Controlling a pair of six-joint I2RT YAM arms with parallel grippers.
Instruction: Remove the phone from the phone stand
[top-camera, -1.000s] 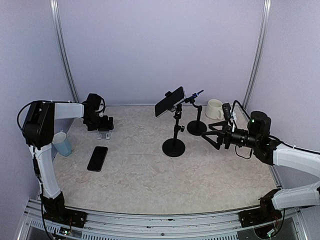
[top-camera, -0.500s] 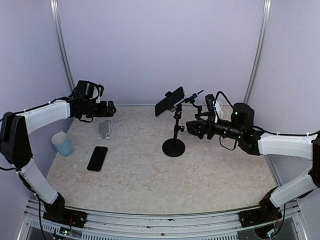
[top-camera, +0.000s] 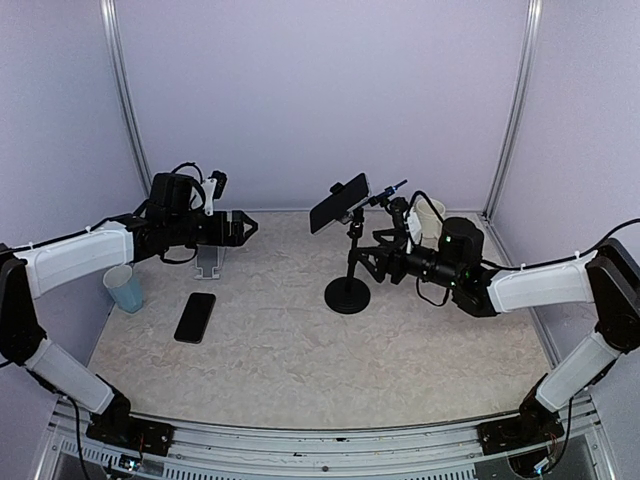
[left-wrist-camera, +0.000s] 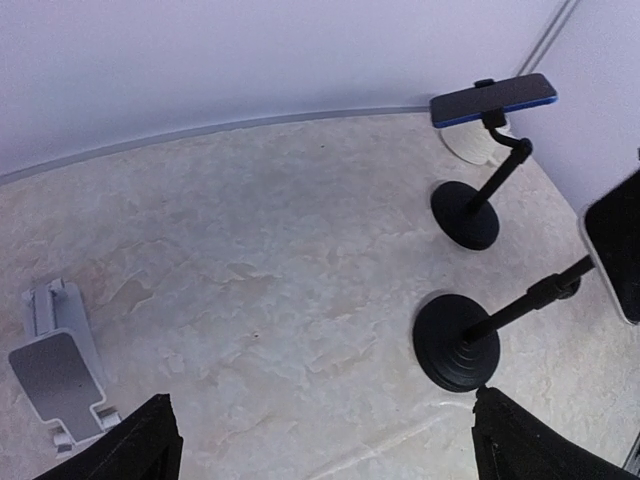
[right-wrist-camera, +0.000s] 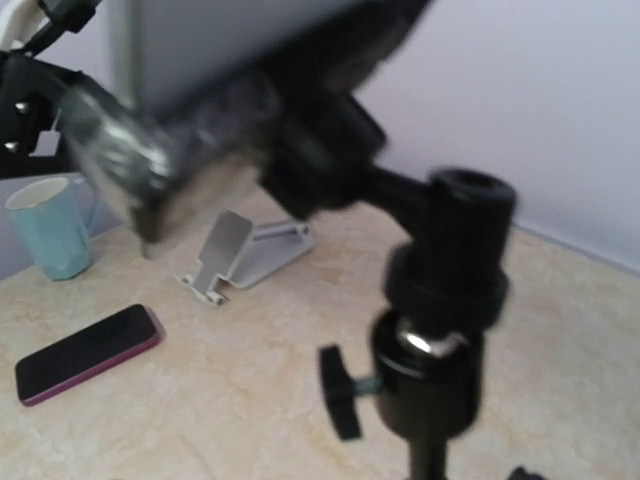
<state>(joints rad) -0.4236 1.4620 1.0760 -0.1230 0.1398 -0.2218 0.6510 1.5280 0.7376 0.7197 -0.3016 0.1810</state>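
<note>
A dark phone is clamped, tilted, at the top of a black phone stand with a round base at mid table. My right gripper is open right beside the stand's pole, below the phone. In the right wrist view the pole fills the frame and the phone is blurred above it. My left gripper is open and empty, in the air left of the stand. In its wrist view the stand's base and the phone's edge lie to the right.
A second black stand holds a blue phone behind the first. A phone lies flat at the left, near a white folding stand and a blue cup. A white mug stands at the back right.
My right gripper has moved left up to the stand's pole. My left gripper has risen off the white folding stand and swung right towards the middle.
</note>
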